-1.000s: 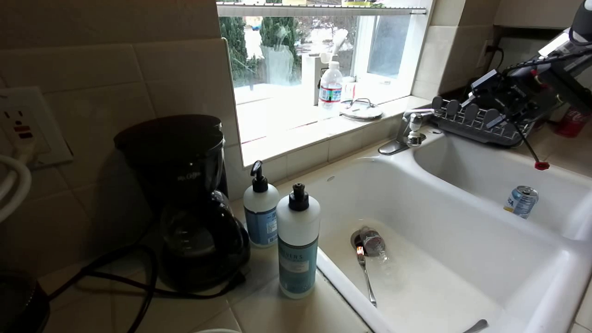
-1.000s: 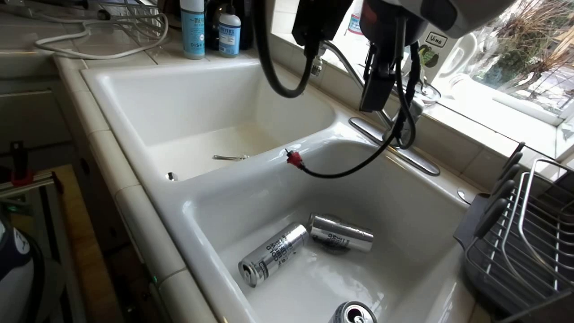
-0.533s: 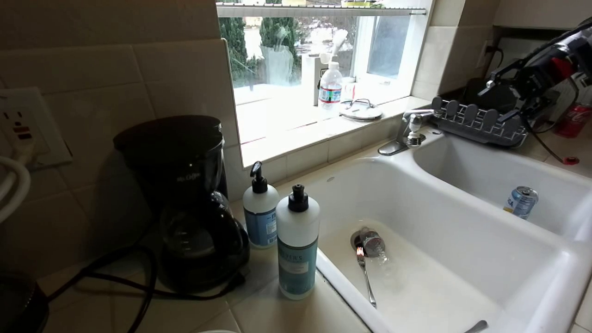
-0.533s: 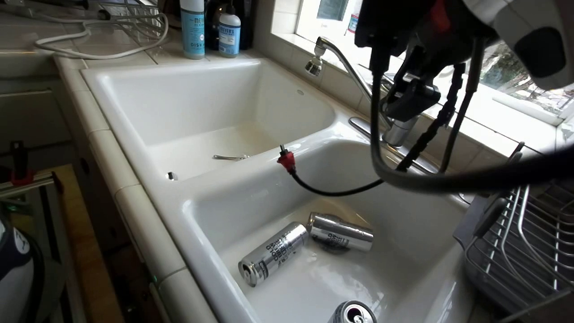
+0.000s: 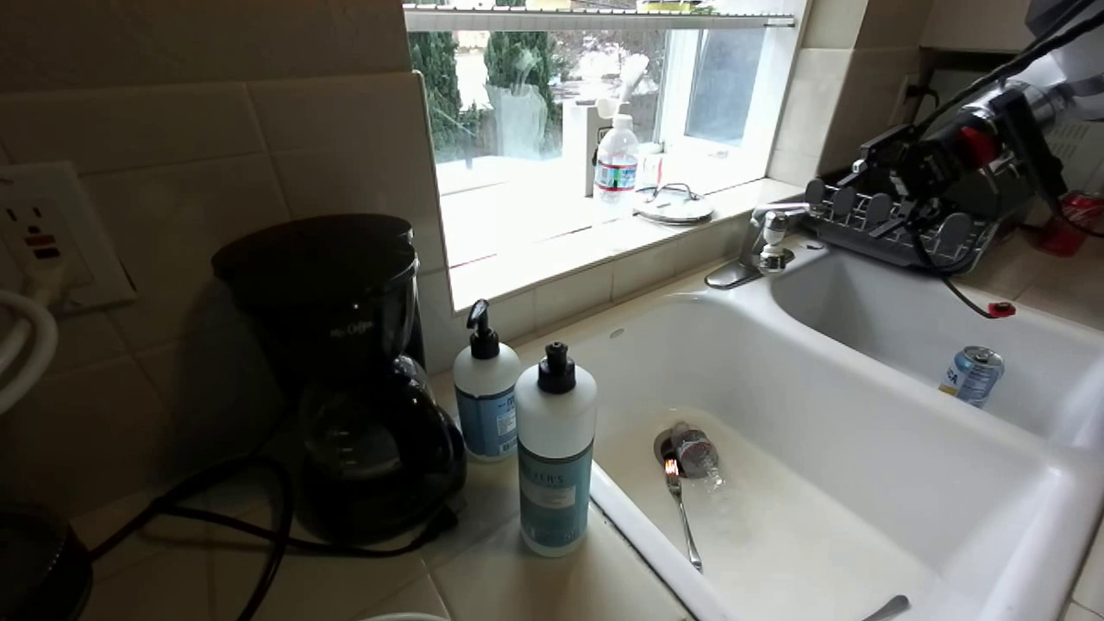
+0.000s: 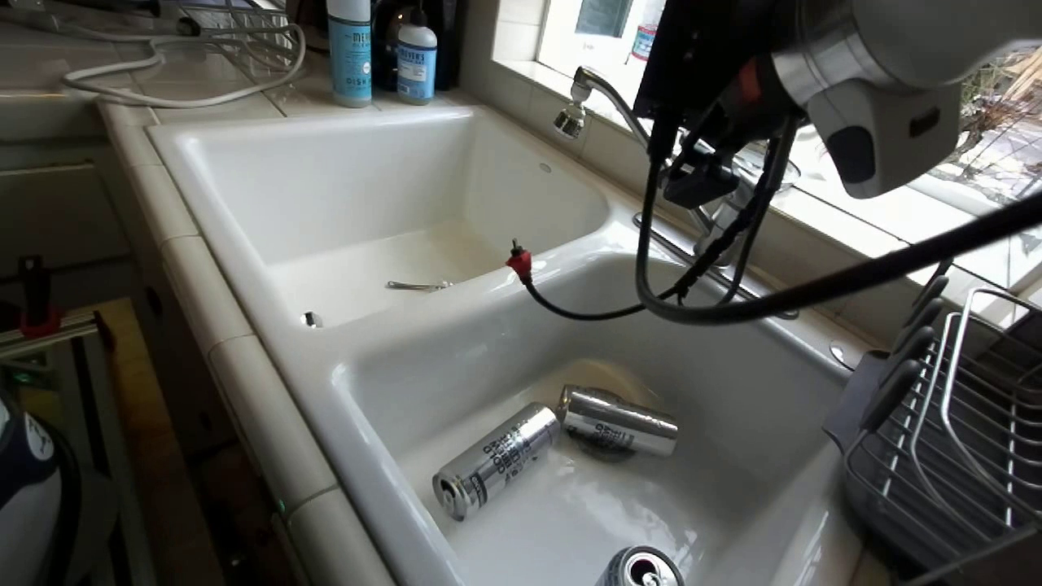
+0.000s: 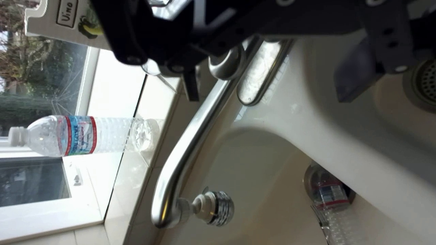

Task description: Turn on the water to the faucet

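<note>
Moved since the earlier frame: robot arm [image 6: 887, 49] and gripper [image 7: 268, 99], shifted toward the faucet [image 5: 755, 244] in an exterior view, with a visible gap left between; red-tipped cable [image 6: 519, 264], hanging beneath the gripper, likewise displaced.

Gripper: spread, its two fingers [image 7: 354, 75] standing well apart in the wrist view.

Faucet: silver metal, mounted on the back ledge of a white double sink [image 5: 906, 371], near the divider; spout pointing to the side of the basin with the fork; base partly hidden behind the gripper in the wrist view.

Sink contents: one fork [image 5: 681, 504] and one clear bottle [image 5: 694, 453], the bottle lying at the drain, the fork just beside it; one utensil handle [image 5: 893, 608], cut off by the frame. Second basin: three cans [image 6: 498, 461], two on their sides, the third partly out of frame.

Windowsill: one water bottle [image 5: 616, 168], upright, label red and blue; one pot lid [image 5: 675, 207], near it.

Counter: one black coffee maker [image 5: 328, 319]; two soap bottles [image 5: 556, 466], black-topped, upright, near each other; one gray dish rack [image 6: 861, 395], beside the sink; one red can [image 5: 1056, 235], near the rack; one white cable [image 6: 195, 104], looped.
</note>
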Action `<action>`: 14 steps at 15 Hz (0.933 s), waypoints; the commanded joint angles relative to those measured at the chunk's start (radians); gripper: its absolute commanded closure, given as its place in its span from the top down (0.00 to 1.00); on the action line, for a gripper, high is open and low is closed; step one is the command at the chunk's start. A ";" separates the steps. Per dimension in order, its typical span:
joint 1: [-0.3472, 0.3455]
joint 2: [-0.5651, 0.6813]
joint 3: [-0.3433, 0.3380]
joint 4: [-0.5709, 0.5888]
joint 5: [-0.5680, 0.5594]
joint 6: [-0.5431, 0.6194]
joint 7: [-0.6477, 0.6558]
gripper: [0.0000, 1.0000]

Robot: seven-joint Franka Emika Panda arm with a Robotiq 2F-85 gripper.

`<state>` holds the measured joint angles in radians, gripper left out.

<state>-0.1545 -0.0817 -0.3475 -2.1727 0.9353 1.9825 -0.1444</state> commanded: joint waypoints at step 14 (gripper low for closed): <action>-0.076 0.136 0.050 0.039 0.349 -0.052 -0.148 1.00</action>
<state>-0.2027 0.0017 -0.3095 -2.1638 1.2169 1.9721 -0.2571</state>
